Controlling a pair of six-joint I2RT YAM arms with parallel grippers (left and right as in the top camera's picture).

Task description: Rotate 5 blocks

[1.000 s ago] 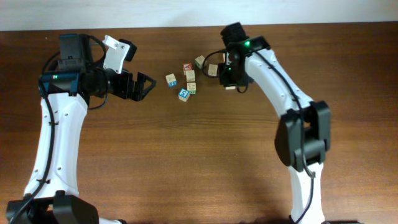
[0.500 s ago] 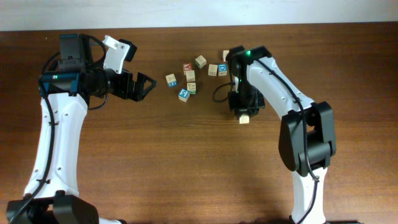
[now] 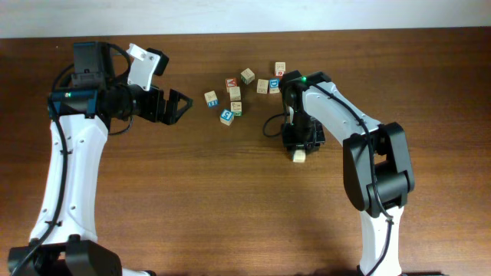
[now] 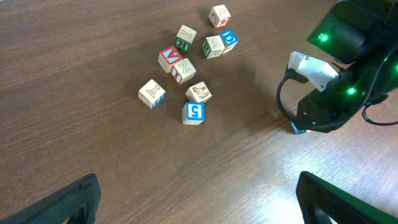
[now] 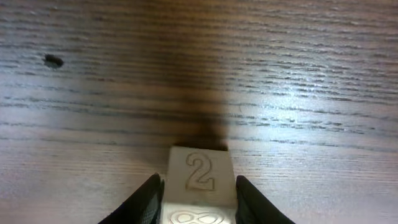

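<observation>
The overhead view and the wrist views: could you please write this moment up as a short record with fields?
block cluster: nine cubes, loosely grouped toward the table's far side
number 2 block: apart from the cluster, between the right gripper's fingers
right gripper: fingers flank the number 2 block; grip unclear
left gripper: open, empty, left of the cluster
table: brown wood

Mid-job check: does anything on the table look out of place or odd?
One block, marked 2, sits alone between the fingers of the right end effector, well apart from the other blocks, which are grouped together. Those lie at mixed angles. Nothing looks damaged.
</observation>
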